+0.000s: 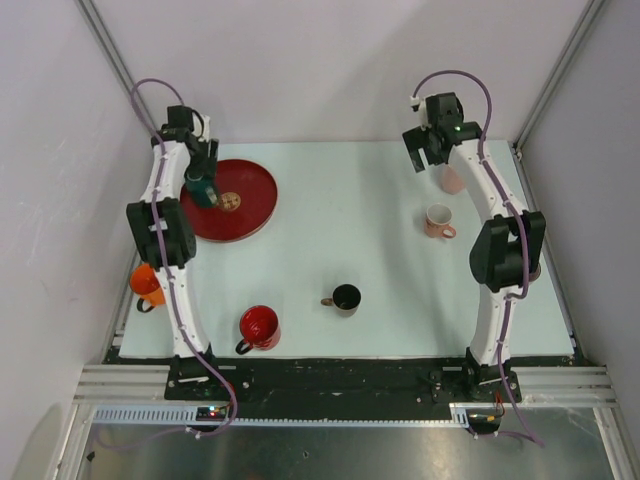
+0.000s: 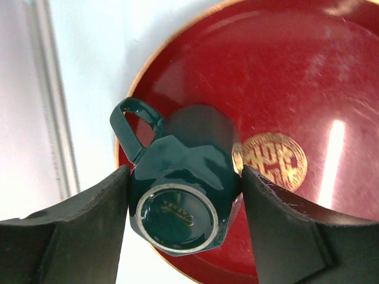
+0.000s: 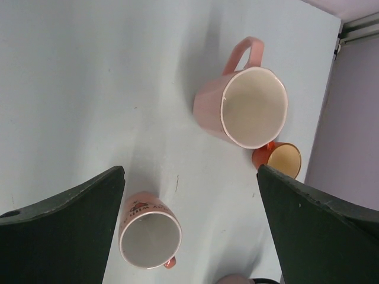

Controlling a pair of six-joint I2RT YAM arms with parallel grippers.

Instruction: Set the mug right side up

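Observation:
A dark green mug [image 2: 183, 189] is upside down, its base facing the left wrist camera and its handle [image 2: 136, 121] pointing away to the left. My left gripper [image 2: 185, 201] is shut on it, one finger pressed against each side of the body. It is over the left part of the red tray [image 2: 296, 89]; I cannot tell whether its mouth touches the tray. In the top view the mug [image 1: 203, 190] sits under the left gripper [image 1: 203, 182] at the tray's [image 1: 250, 205] left side. My right gripper [image 1: 425, 158] is open and empty above the far right of the table.
Two upright pink mugs [image 1: 438, 220] [image 1: 452, 180] stand below the right gripper [image 3: 189, 177], with an orange cup [image 3: 278, 158] beside them. A black mug [image 1: 345, 297], a red mug [image 1: 259, 327] and an orange mug [image 1: 147, 283] stand nearer the front.

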